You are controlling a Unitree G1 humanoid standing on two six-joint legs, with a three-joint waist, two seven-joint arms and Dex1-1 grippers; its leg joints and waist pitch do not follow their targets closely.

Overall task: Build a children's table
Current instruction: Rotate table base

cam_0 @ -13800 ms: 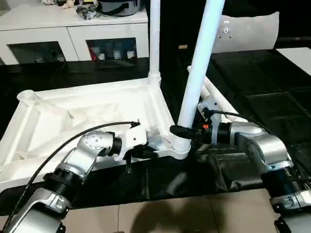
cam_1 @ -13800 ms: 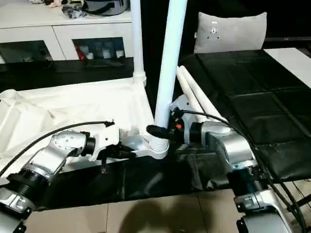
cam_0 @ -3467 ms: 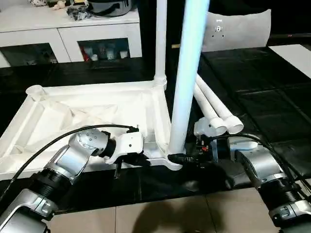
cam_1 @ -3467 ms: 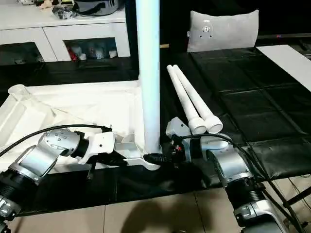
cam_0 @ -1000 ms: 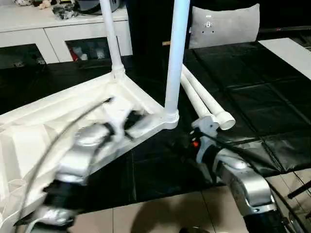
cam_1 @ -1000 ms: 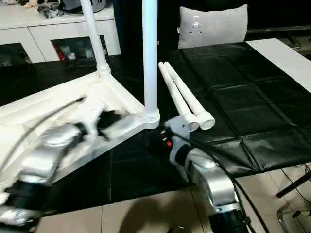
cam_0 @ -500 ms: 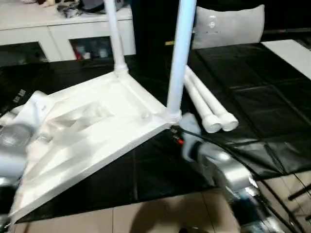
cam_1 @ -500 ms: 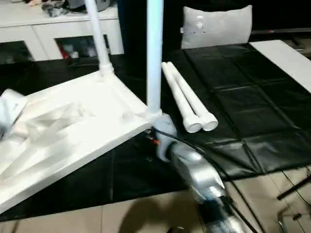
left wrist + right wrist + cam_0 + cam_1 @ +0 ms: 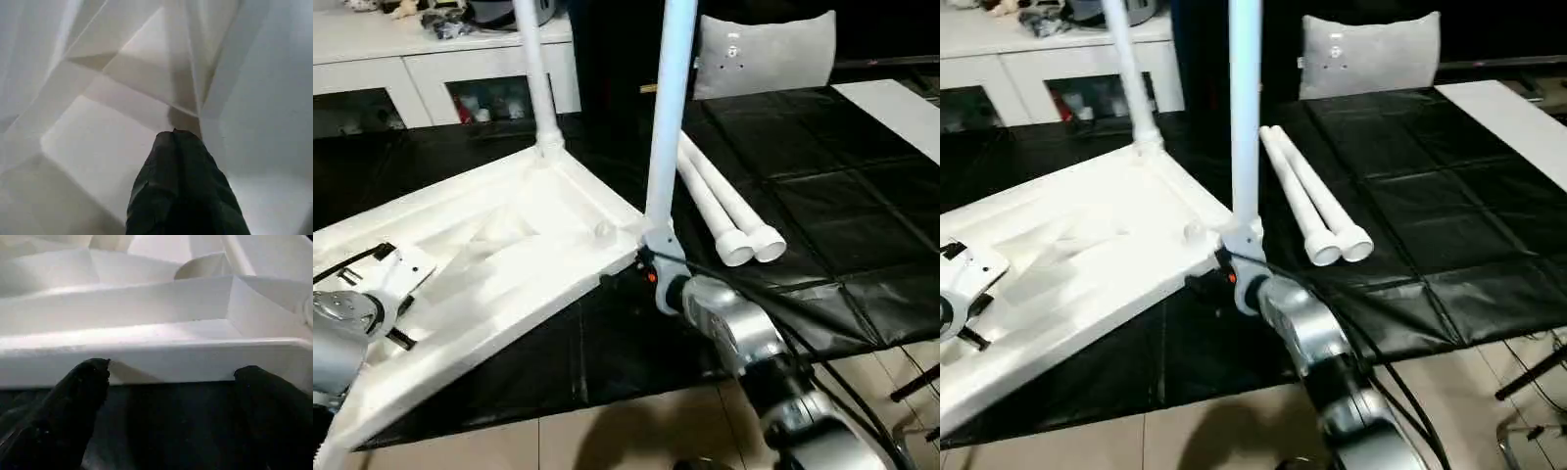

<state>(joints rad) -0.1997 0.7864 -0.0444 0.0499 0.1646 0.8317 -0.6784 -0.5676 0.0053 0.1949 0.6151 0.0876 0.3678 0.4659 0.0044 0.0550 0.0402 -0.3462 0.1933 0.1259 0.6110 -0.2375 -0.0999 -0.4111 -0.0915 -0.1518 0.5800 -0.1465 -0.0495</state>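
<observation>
Fingers [image 9: 80, 396] of R gripper [image 9: 171, 377] wide apart — at tabletop [image 9: 146, 357] rim, L gripper [image 9: 178, 142] closed

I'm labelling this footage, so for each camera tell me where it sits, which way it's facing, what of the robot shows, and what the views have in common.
Left eye view: on the head, looking forward and down at the upturned table top; both silver forearms show.
Right eye view: beside it, same scene; two loose legs lie on the black mat.
Left wrist view: on the left arm, close above the ribbed underside; the shut left gripper shows.
Right wrist view: on the right arm, level with the top's rim; the open right gripper shows.
Shared: all four see the table top.
</observation>
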